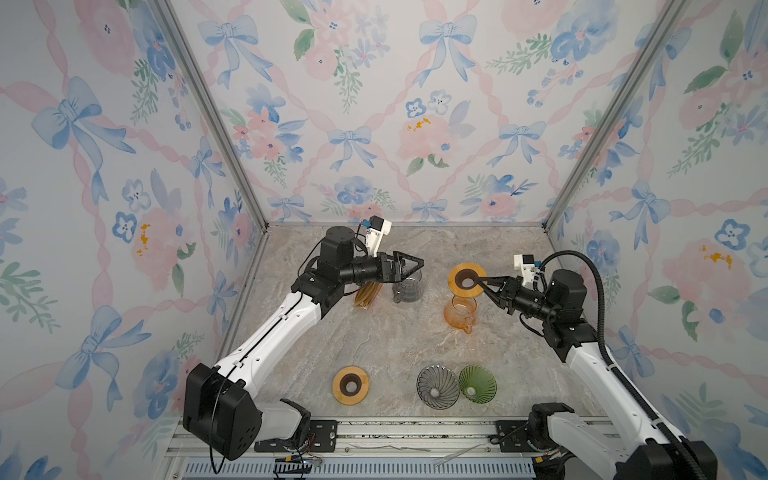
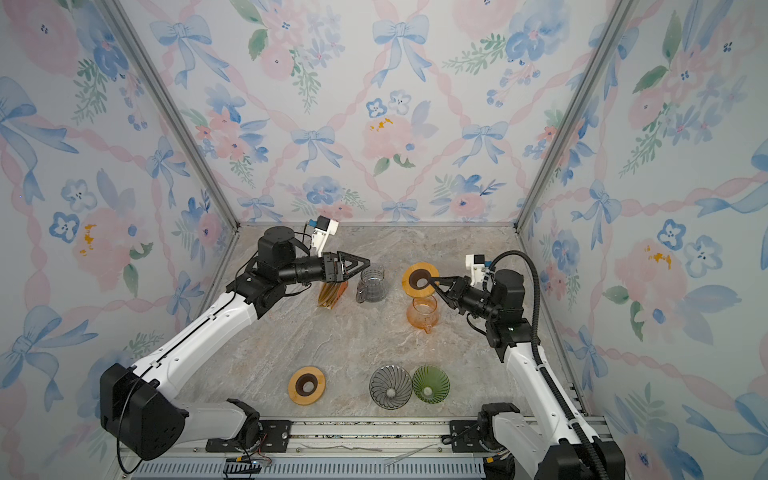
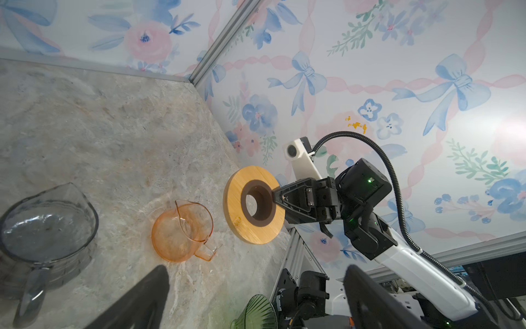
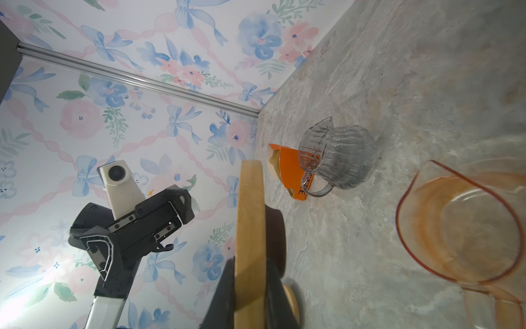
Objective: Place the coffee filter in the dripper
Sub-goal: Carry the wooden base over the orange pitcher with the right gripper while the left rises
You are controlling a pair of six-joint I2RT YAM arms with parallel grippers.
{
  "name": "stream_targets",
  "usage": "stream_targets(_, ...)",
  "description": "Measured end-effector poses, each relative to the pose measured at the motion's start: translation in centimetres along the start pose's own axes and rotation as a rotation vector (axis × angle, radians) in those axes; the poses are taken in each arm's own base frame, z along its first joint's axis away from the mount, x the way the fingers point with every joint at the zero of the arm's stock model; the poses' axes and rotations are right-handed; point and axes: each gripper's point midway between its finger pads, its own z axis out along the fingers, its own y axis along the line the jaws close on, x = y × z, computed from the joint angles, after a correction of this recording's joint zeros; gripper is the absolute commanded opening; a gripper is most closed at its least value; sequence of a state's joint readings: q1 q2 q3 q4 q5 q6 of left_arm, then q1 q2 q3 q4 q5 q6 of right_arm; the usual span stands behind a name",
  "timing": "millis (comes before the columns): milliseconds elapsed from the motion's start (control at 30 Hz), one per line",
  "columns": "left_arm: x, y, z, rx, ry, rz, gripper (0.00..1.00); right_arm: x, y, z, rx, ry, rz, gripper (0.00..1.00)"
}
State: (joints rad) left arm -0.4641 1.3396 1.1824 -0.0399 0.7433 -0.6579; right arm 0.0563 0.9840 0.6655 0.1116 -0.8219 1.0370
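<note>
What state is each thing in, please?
left gripper, open, empty.
right gripper, shut on wooden ring, held aloft.
orange carafe, upright, empty.
grey carafe, upright, empty.
second wooden ring, flat on table.
filter pack, on table.
grey dripper, on table, filterless.
green dripper, on table, filterless.

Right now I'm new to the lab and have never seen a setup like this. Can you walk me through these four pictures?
These are two robot arms on a stone-look table, each ending in a two-fingered gripper. Two pictures look down from overhead and are nearly alike. The other two come from cameras on the arms' wrists. The right gripper is shut on a wooden ring, lifted off the table, close to an orange glass carafe. The left gripper is open and holds nothing, near a grey glass carafe and an orange packet of filters. Nearer the arms' bases lie a second wooden ring, a grey glass dripper and a green glass dripper.
</note>
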Motion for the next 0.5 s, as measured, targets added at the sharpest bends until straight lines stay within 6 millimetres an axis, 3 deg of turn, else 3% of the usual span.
stream_targets(233,0.1,0.9,0.1,-0.019,0.022,0.105,0.98,-0.3,-2.1,-0.3,0.044,-0.003,0.014,0.12)
stream_targets(500,1.5,3.3,-0.2,-0.064,0.047,0.143,0.98,0.1,-6.8,0.4,0.119,0.022,0.094,0.12)
